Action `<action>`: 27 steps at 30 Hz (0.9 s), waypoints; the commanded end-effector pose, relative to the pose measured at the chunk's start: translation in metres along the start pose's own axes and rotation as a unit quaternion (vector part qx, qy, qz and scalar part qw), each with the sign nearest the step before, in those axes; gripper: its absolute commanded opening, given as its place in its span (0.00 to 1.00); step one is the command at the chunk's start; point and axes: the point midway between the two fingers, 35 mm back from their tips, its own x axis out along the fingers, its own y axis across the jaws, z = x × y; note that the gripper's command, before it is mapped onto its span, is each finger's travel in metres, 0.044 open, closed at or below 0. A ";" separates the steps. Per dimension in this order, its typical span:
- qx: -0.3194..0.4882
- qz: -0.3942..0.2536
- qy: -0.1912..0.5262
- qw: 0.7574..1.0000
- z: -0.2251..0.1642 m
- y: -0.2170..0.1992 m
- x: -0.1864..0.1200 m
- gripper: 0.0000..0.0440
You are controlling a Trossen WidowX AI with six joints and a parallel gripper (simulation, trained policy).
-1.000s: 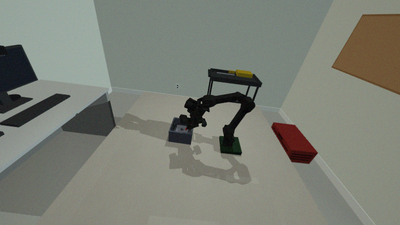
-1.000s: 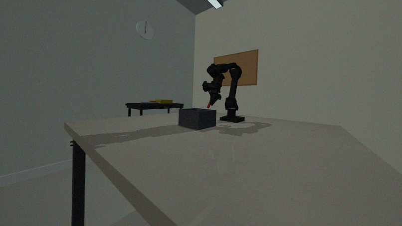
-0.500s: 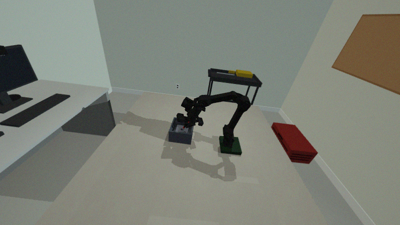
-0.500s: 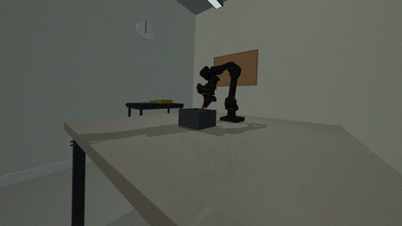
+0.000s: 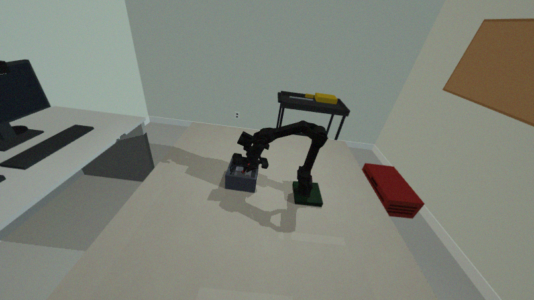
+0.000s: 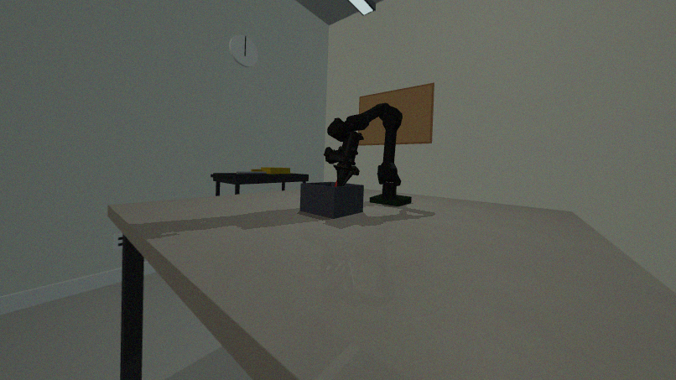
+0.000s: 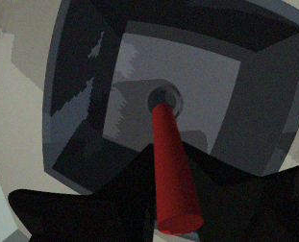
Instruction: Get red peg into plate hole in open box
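Note:
The red peg (image 7: 172,168) (image 5: 243,171) (image 6: 335,184) is held between the fingers, its far end pointing down into the open box. My gripper (image 7: 165,149) (image 5: 248,167) (image 6: 340,182) is shut on it, with the fingertips at the box's opening. The blue-grey box (image 5: 240,183) (image 6: 319,200) (image 7: 55,139) stands open on the table. The plate (image 7: 204,82) lies at its bottom with a round hole (image 7: 160,97). In the wrist view the peg's far end overlaps the lower edge of the hole. Whether its tip has entered the hole cannot be told.
The arm's green base (image 5: 311,198) (image 6: 391,200) stands on the table (image 5: 189,242) (image 6: 448,276), to the right of the box. The box's four walls surround the plate. A desk (image 5: 110,123) is at the left, and a red cabinet (image 5: 393,186) is at the right.

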 end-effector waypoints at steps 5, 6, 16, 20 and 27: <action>-0.010 -0.019 0.000 1.000 0.007 0.001 0.014 0.13; -0.012 -0.021 0.000 1.000 0.007 0.001 0.016 0.18; -0.035 -0.051 0.001 0.998 0.014 0.004 0.019 0.33; -0.045 -0.051 0.002 0.998 0.020 0.012 0.017 0.32; -0.061 -0.055 0.005 0.997 0.031 0.022 0.015 0.32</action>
